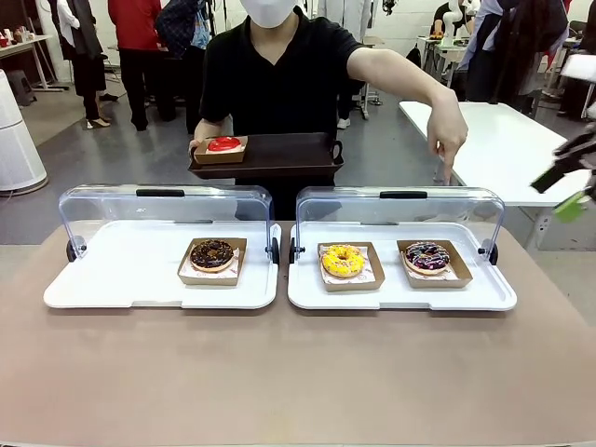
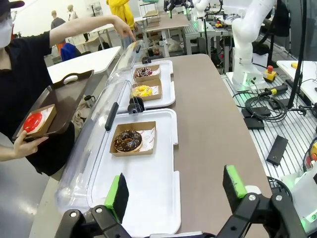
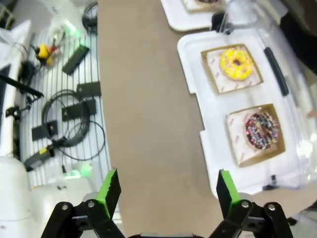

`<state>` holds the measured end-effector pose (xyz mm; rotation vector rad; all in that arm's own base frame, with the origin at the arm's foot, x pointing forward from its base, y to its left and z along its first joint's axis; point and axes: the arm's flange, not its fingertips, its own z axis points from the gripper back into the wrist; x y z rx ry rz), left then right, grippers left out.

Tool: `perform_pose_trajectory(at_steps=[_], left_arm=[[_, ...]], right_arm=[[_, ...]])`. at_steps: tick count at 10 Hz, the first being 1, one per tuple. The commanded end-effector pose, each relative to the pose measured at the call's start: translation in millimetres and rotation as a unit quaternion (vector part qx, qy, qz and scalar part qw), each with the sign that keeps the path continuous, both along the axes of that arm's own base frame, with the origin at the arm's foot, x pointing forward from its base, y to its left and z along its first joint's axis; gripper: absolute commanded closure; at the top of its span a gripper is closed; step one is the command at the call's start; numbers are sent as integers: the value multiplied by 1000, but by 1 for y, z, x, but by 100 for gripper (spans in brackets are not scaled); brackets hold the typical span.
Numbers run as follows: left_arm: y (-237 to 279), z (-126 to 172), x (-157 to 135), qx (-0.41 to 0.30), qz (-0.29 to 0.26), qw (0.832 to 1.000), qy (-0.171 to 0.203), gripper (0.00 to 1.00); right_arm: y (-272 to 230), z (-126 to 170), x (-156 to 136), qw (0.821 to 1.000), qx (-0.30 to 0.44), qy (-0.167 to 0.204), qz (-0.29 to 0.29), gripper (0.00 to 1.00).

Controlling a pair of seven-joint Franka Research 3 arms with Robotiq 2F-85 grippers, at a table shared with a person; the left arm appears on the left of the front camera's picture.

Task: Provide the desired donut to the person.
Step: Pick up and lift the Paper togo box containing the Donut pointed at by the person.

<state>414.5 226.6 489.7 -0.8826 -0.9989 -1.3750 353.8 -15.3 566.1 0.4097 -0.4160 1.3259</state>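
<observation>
Across the brown table [image 1: 298,372] we see the person in a black T-shirt [image 1: 279,74] holding a dark rectangular tray [image 1: 279,156] bearing a red-glazed donut [image 1: 223,143]. The person's other hand [image 1: 449,130] points down beyond the right white lidded tray [image 1: 400,296], behind the dark sprinkled donut [image 1: 426,256]. Left of that sits a yellow donut [image 1: 343,260], and a chocolate donut [image 1: 212,252] lies in the left white lidded tray [image 1: 112,284]. Our left gripper [image 2: 175,189] and right gripper [image 3: 167,187] hover spread apart, empty.

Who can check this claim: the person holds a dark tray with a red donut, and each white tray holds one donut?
Wrong in one point. The front view shows the right white tray holding two donuts, a yellow donut and a sprinkled donut; the left white tray holds one chocolate donut. The person does hold a dark tray with a red donut.
</observation>
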Motion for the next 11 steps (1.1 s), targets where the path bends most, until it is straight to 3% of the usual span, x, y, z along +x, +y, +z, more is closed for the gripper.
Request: perform_pose_trajectory(at_steps=[1, 5, 7, 8, 11], left_arm=[[1, 1, -3, 1, -3, 1000, 2, 0], [1, 1, -3, 1, -3, 1000, 2, 0], [1, 1, -3, 1, -3, 1000, 2, 0], [1, 1, -3, 1, -3, 1000, 2, 0], [1, 1, -3, 1, -3, 1000, 2, 0]], right_arm=[[23, -34, 20, 997, -60, -38, -15, 0], [56, -80, 39, 989, -127, -75, 5, 0], [56, -91, 40, 989, -137, -49, 0, 0], [56, -82, 38, 990, -119, -73, 16, 0], [56, -82, 38, 990, -119, -73, 16, 0]])
